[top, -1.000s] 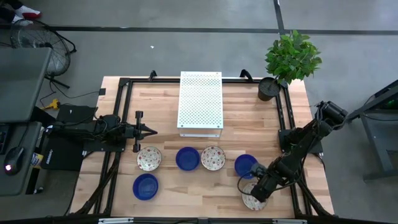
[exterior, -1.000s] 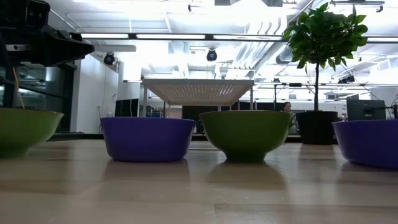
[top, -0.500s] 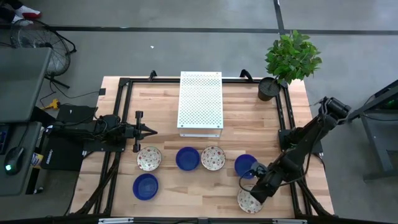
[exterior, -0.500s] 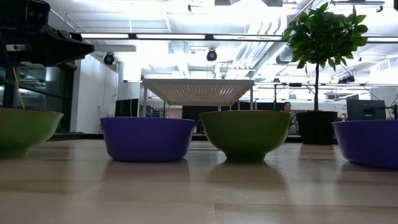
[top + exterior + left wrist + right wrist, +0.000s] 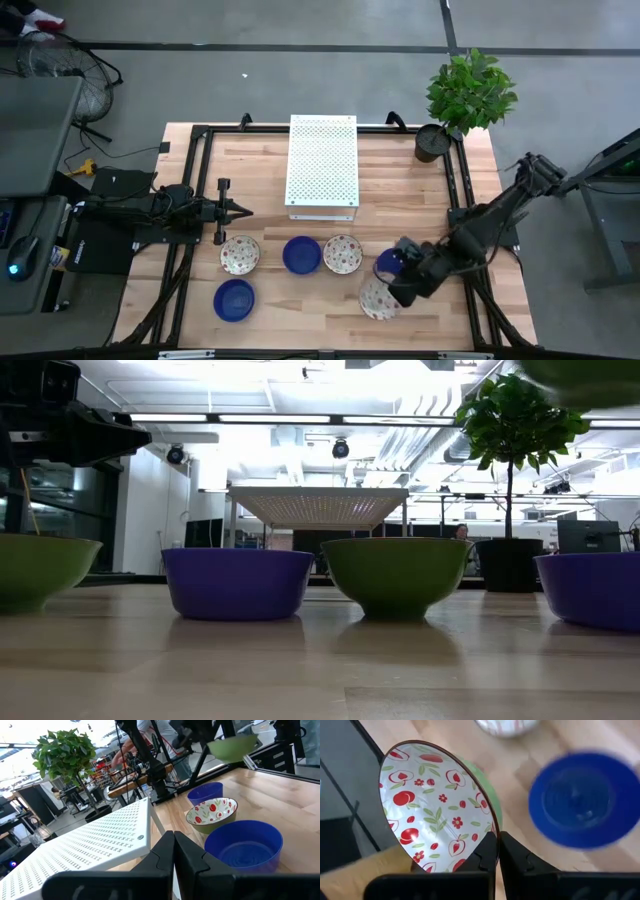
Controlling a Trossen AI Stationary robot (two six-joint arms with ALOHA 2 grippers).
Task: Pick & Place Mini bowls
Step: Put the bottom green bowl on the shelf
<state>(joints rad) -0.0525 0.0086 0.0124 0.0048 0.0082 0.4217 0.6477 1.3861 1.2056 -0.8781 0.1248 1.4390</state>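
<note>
From above, the right gripper [image 5: 400, 285] is clamping the floral bowl [image 5: 379, 298] by its rim, at five o'clock from the white rack [image 5: 322, 166]. The left gripper [image 5: 240, 209] is idling at the rack's eight o'clock.

At table level, a blue bowl [image 5: 238, 583] and a green-sided bowl [image 5: 396, 574] are sitting side by side.

The left wrist camera is showing its fingers [image 5: 187, 857] pressed together.

The right wrist camera is showing fingers [image 5: 490, 852] pinching the floral bowl's [image 5: 435, 805] rim.

A light wooden table [image 5: 330, 300] with a black frame stands on a grey concrete floor [image 5: 300, 80] crossed by dark lines. A white perforated stand [image 5: 322, 165] sits on the table, with a leafy green plant [image 5: 470, 88] in a dark pot [image 5: 432, 143] at one corner. A floor fan [image 5: 60, 70] and a grey desk [image 5: 35, 135] stand to one side. From table height, bright ceiling strip lights [image 5: 270, 418] and white ducts [image 5: 420, 440] show overhead.
</note>
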